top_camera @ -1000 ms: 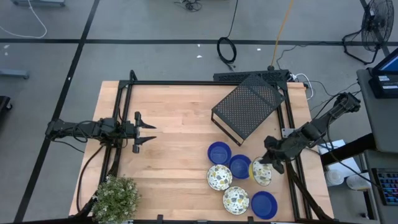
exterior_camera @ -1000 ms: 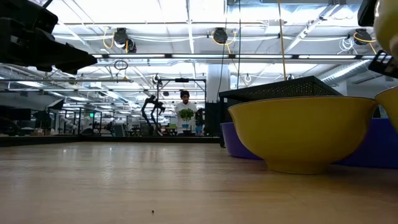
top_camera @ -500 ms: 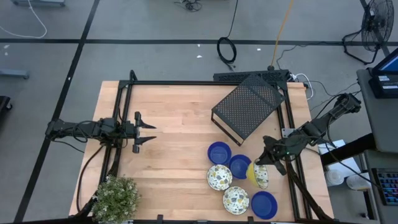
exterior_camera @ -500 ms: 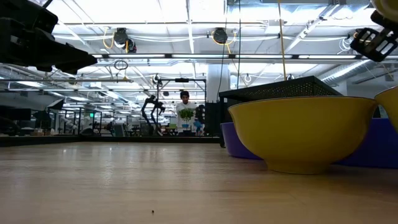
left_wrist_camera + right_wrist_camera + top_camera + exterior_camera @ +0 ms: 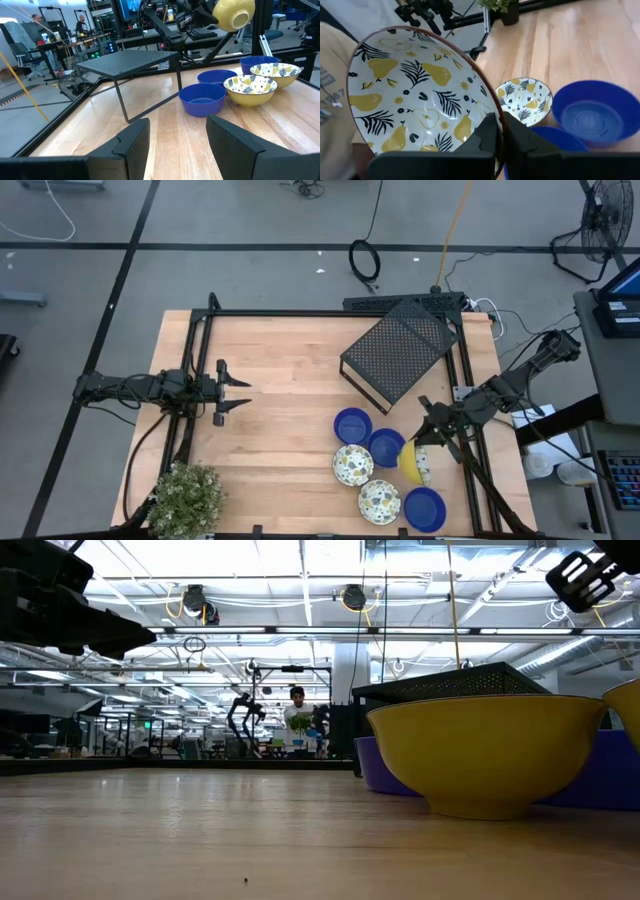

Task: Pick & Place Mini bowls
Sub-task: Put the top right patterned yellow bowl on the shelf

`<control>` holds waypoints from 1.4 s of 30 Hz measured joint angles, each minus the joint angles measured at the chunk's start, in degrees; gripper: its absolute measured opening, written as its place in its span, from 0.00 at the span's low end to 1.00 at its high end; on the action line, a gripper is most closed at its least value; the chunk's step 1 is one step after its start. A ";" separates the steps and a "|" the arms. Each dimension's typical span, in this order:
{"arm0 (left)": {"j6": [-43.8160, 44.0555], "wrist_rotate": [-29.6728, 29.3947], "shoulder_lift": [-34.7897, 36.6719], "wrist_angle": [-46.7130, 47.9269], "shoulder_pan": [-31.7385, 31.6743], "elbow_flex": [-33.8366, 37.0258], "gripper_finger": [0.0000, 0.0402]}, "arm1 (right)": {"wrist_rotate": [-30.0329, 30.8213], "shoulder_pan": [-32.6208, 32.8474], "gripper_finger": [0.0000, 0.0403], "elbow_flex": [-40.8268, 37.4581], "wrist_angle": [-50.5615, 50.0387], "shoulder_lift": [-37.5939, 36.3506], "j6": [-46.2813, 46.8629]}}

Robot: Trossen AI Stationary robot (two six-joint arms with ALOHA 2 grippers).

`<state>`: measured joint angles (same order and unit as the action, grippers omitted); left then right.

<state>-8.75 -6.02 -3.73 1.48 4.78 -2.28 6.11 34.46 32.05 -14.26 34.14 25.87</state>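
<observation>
My right gripper (image 5: 420, 447) is shut on a cream bowl (image 5: 415, 95) with yellow pears and black leaves inside and a yellow outside (image 5: 411, 463). It holds the bowl in the air over the table's right near part; the left wrist view shows this bowl (image 5: 233, 12) high above the others. Five bowls stand on their bases below: blue ones (image 5: 352, 425) (image 5: 386, 447) (image 5: 424, 509) and patterned ones (image 5: 352, 465) (image 5: 379, 501). My left gripper (image 5: 236, 392) waits open at the table's left side. My right gripper pinches the bowl's rim (image 5: 495, 111), with one finger (image 5: 485, 137) on the inside and the other finger (image 5: 520, 141) on the outside. The fingers come from the table's right, slanting down. The bowl is lifted clear and tipped steeply on edge, its yellow outside turned up.
A black perforated box (image 5: 400, 345) stands on legs at the far right, just beyond the bowls. A potted plant (image 5: 188, 498) sits at the near left corner. Black frame rails (image 5: 190, 360) run along the table's left, far and right edges. Bare wood (image 5: 280, 410) lies between the arms.
My right gripper has risen, climbing to the top of the low view, and moved slightly toward the table's left. The bowl it holds has risen further and tipped from nearly flat onto its edge, so its yellow outside now shows from above.
</observation>
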 joint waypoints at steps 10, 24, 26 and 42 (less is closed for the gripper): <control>0.00 0.00 -0.02 0.00 0.01 0.00 0.49 | 5.64 -0.02 0.01 0.00 2.74 -1.17 -10.42; 0.00 0.00 0.00 0.00 0.02 0.00 0.49 | 12.10 -2.41 0.01 0.00 10.87 -1.52 -26.28; 0.00 0.00 -0.01 0.01 0.01 0.00 0.49 | 11.94 -3.34 0.01 0.00 11.38 -1.52 -27.09; 0.01 0.00 0.00 0.02 0.00 0.00 0.49 | 11.85 -11.91 0.01 0.00 12.77 -1.52 -30.04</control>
<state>-8.75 -6.02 -3.73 1.49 4.78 -2.28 17.96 22.55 32.05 -1.49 32.62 -4.17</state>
